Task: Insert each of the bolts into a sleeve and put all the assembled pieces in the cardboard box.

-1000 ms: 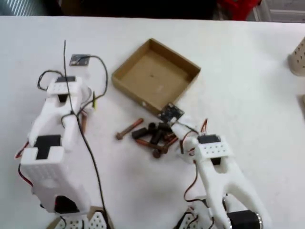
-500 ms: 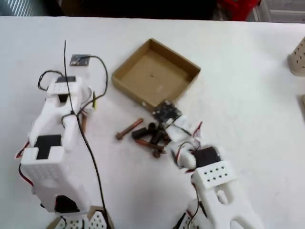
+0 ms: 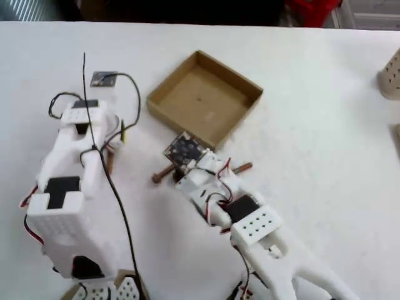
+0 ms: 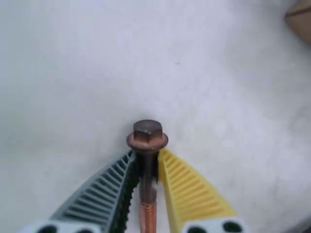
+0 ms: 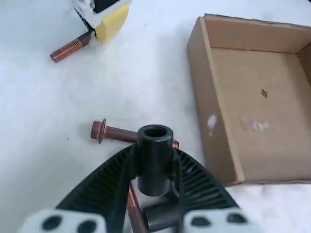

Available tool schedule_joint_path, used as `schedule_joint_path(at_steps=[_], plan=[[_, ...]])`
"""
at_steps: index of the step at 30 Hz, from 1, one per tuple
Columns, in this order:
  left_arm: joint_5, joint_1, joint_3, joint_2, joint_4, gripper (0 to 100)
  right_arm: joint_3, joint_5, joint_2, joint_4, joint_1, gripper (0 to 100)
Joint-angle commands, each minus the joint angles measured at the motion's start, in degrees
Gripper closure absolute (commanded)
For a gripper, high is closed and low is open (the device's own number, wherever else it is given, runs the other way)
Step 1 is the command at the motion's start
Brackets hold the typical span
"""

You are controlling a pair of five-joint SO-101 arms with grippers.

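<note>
1. left gripper (image 4: 147,160) is pinching a bolt (image 4: 147,137) by the shank. The hex head pokes out past the tips and the shank runs back along the fingers.
2. right gripper (image 5: 155,154) is clamped on a sleeve (image 5: 154,167), held w/ the open bore facing out past the tips. It hangs just beside the near corner of the box (image 5: 200,92), over a loose bolt (image 5: 114,132) and a spare sleeve (image 5: 163,216).
3. Key bit: in the high view the held bolt is off to the left of the sleeve, well apart, w/ bare table (image 3: 312,187) between them.
4. From the right wrist view the thread end sticks out free of the left jaws, but imo it isn't aimed at the bore. The two long axes look crossed, not in line.
5. So mating prob needs the thread end and bore turned to face each other on one line before closing the gap. The right arm is nearer the box for the drop-off after.
6. Box has nothing in it yet.
</note>
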Motion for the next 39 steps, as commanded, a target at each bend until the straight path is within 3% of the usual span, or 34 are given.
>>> schedule_joint_path(at_steps=[1,4,7,13,24,28,35,39], plan=[[-0.8,-1.0,-2.5,-0.8,0.5,98,2.9,-0.5,2.2,-16.7,-1.5,98.1],[-0.8,-1.0,-2.5,-0.8,0.5,98,8.4,-0.6,4.1,-30.3,-3.2,98.1],[-0.8,-1.0,-2.5,-0.8,0.5,98,11.1,-4.6,5.3,-37.0,-5.4,98.1],[-0.8,-1.0,-2.5,-0.8,0.4,98,11.3,-19.9,6.9,-39.3,-5.7,98.1],[-0.8,-0.9,-1.8,-0.9,0.0,98,17.7,-21.3,9.5,-39.4,-5.9,98.1],[-0.8,-0.7,2.6,-4.4,-4.1,98,19.0,-23.0,9.3,-41.2,-6.0,98.2],[-0.9,0.6,20.2,-18.2,-20.3,98,19.2,-28.5,9.9,-51.5,-6.0,98.2],[-0.8,0.6,22.2,-20.1,-22.0,98,19.1,-28.5,10.2,-51.4,-6.1,98.2]])
